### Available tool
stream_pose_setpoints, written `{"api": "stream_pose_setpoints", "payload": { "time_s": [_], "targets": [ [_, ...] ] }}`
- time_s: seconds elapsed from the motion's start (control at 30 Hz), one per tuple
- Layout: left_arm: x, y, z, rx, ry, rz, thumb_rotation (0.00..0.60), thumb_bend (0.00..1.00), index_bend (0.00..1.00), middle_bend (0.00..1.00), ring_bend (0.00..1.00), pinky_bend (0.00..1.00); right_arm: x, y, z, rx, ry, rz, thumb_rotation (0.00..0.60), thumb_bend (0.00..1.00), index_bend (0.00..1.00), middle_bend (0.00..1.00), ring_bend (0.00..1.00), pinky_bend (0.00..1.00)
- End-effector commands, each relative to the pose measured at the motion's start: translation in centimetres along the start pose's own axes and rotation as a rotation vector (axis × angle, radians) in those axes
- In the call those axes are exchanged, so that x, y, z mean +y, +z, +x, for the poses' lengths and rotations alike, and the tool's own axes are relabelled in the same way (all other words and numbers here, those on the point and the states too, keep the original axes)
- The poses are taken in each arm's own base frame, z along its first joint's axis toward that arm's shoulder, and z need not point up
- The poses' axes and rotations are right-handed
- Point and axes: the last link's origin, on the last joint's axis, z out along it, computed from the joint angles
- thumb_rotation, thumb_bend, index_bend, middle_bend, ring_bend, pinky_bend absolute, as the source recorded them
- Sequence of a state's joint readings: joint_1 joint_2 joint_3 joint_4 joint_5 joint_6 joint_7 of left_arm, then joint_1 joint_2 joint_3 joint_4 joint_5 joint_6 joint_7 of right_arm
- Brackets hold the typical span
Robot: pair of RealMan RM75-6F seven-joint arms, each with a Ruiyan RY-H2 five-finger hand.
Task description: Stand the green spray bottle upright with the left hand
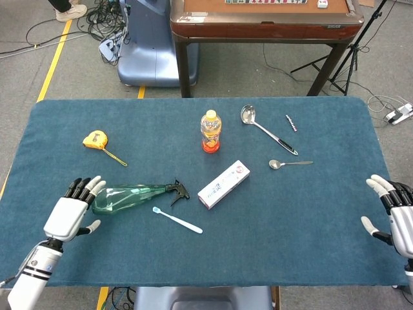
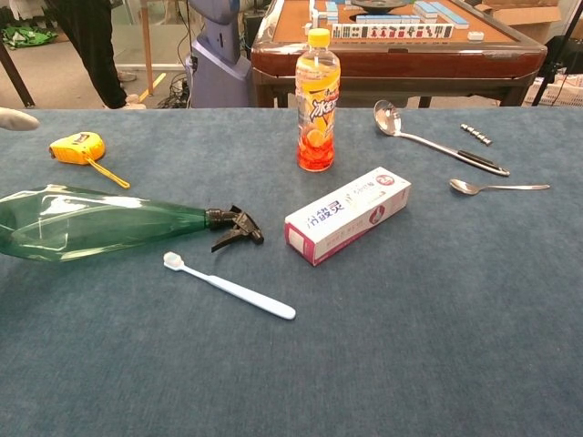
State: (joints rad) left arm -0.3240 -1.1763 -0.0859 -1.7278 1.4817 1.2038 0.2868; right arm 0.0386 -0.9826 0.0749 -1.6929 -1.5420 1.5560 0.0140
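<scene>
The green spray bottle (image 1: pixel 132 196) lies on its side on the blue table, its black trigger head (image 1: pixel 179 190) pointing right; the chest view shows the bottle (image 2: pixel 100 223) at the left. My left hand (image 1: pixel 70 212) hovers just left of the bottle's base, fingers spread, holding nothing; one fingertip (image 2: pixel 16 118) pokes in at the chest view's left edge. At the table's right edge my right hand (image 1: pixel 395 215) is open and far from the bottle.
A white toothbrush (image 1: pixel 177 220) lies just in front of the bottle. A toothpaste box (image 1: pixel 224 184), orange drink bottle (image 1: pixel 210 131), ladle (image 1: pixel 266 128), spoon (image 1: pixel 288 164) and yellow tape measure (image 1: pixel 95 139) are spread over the table (image 1: pixel 290 245).
</scene>
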Motion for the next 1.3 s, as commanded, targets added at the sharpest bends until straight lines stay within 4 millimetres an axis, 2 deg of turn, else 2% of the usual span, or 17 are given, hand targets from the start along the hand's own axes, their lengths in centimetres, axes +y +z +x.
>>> {"api": "stream_pose_setpoints", "payload": {
  "time_s": [0.03, 0.3, 0.6, 0.93, 1.03, 1.17, 1.3],
  "targets": [
    [0.7, 1.1, -0.4, -0.02, 0.023, -0.027, 0.6, 0.24, 0.0, 0.02, 0.0, 0.0, 0.0, -0.1, 0.0, 0.001, 0.0, -0.002, 0.6, 0.23, 0.18, 0.18, 0.14, 0.16],
    [1.5, 3.4, -1.7, -0.076, 0.058, -0.053, 0.6, 0.24, 0.0, 0.02, 0.0, 0.0, 0.2, -0.4, 0.1, 0.004, 0.001, -0.01, 0.6, 0.23, 0.18, 0.18, 0.14, 0.16],
    [0.6, 5.6, -2.7, -0.122, 0.131, -0.019, 0.6, 0.24, 0.0, 0.01, 0.0, 0.0, 0.5, -0.6, 0.2, 0.007, 0.001, -0.022, 0.6, 0.23, 0.18, 0.18, 0.14, 0.16],
    [-1.1, 7.9, -2.6, -0.109, 0.212, 0.036, 0.6, 0.24, 0.0, 0.01, 0.0, 0.0, 0.5, -0.5, 0.2, 0.006, 0.001, -0.022, 0.6, 0.23, 0.18, 0.18, 0.14, 0.16],
    [-2.2, 9.7, -2.1, -0.068, 0.259, 0.078, 0.6, 0.24, 0.0, 0.01, 0.0, 0.0, 0.4, -0.5, 0.1, 0.004, 0.0, -0.023, 0.6, 0.23, 0.18, 0.18, 0.14, 0.16],
    [-2.5, 10.8, -1.7, -0.054, 0.246, 0.096, 0.6, 0.24, 0.0, 0.01, 0.0, 0.0, 0.3, -0.5, 0.1, 0.005, 0.0, -0.02, 0.6, 0.23, 0.18, 0.18, 0.14, 0.16],
    [-1.7, 10.4, -1.0, -0.067, 0.215, 0.086, 0.6, 0.24, 0.0, 0.01, 0.0, 0.0, 0.4, -0.6, 0.1, 0.003, -0.001, -0.024, 0.6, 0.23, 0.18, 0.18, 0.14, 0.16]
  ]
}}
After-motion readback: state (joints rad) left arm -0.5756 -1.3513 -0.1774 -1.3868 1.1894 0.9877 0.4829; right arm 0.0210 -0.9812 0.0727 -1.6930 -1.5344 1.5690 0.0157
